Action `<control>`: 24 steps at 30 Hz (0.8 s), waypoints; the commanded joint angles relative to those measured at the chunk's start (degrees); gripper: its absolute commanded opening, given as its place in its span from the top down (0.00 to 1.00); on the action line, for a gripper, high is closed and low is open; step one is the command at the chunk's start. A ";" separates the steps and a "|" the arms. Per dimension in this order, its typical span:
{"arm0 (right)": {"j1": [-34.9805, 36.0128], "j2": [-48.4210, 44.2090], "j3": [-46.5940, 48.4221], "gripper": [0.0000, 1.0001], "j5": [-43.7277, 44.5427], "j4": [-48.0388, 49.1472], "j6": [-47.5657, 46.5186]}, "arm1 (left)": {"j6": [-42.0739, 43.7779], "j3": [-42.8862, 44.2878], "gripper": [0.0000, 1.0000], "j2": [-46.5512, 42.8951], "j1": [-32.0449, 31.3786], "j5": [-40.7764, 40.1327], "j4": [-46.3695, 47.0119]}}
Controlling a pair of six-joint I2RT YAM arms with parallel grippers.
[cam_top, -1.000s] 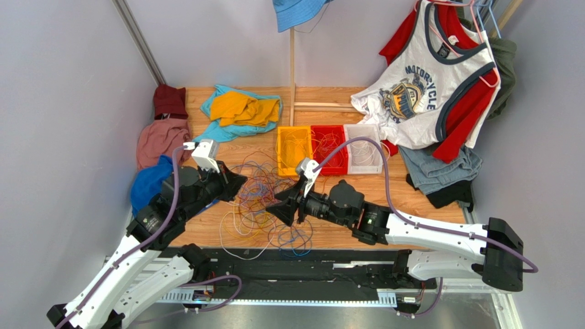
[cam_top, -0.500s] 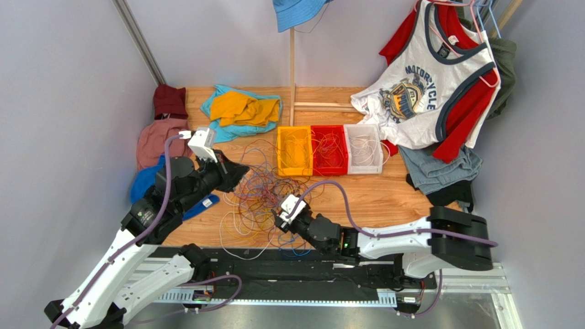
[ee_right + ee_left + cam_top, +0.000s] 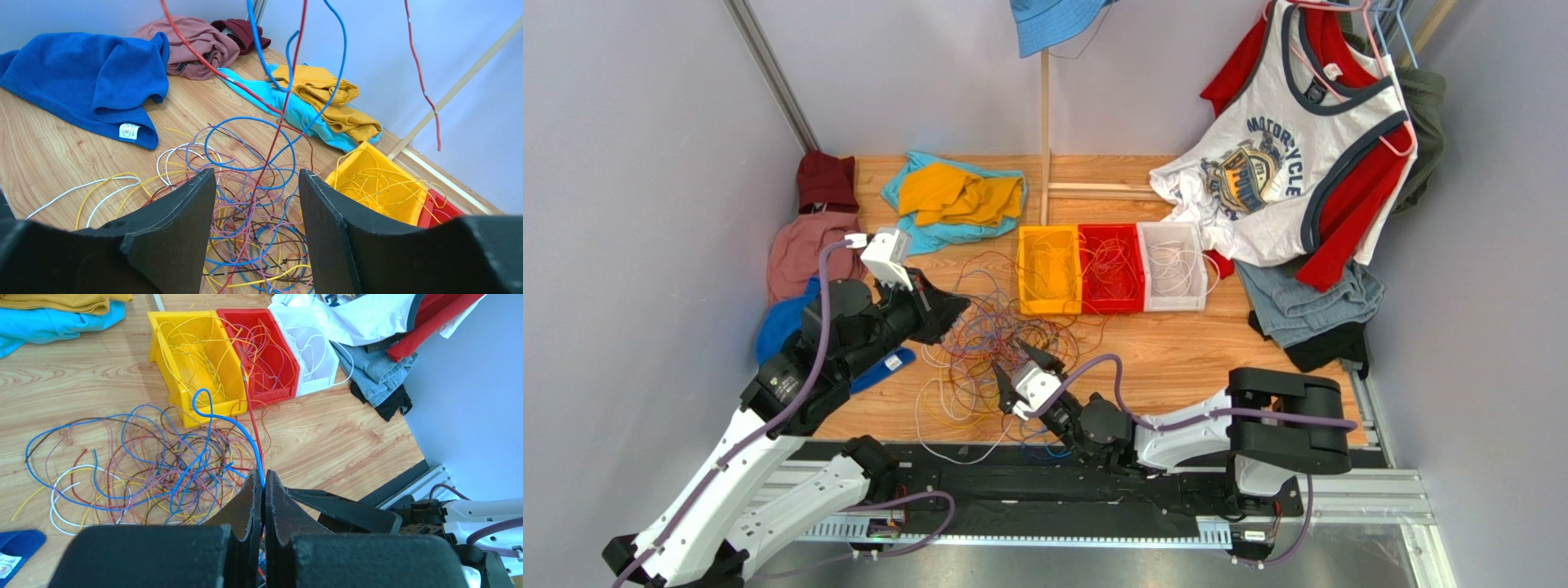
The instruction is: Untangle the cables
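Observation:
The cables lie in a loose tangle of blue, pink, yellow, brown, red and white wires on the wooden table; they also show in the left wrist view and the right wrist view. My left gripper is at the tangle's left edge, held above it. Its fingers are shut on a blue wire and a red wire that rise from the pile. My right gripper is open at the tangle's near edge. In the right wrist view, a red wire hangs between its spread fingers, apart from both.
Yellow, red and white bins holding wires stand behind the tangle. A blue cloth, pink cloth and yellow-and-teal clothes lie to the left and back. Shirts hang at the right.
My right arm has lowered and turned its gripper at the tangle's near side. My left gripper lifted slightly away with its wires, then held still.

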 commanded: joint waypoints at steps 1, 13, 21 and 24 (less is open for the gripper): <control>0.53 0.71 3.13 0.43 0.69 15.87 -3.65 | -0.51 0.51 1.00 -0.29 0.30 0.88 0.89; 0.62 -2.18 7.27 0.46 -1.86 16.22 -5.14 | -1.04 -1.16 1.00 -0.81 0.21 0.88 1.06; 0.62 -5.51 8.24 0.97 -1.60 14.56 -4.62 | -1.30 -1.95 1.00 -1.51 0.30 1.77 1.07; 1.50 -12.34 8.32 1.00 2.26 7.03 -2.08 | -0.95 -2.48 1.00 -2.66 0.30 -1.29 -0.42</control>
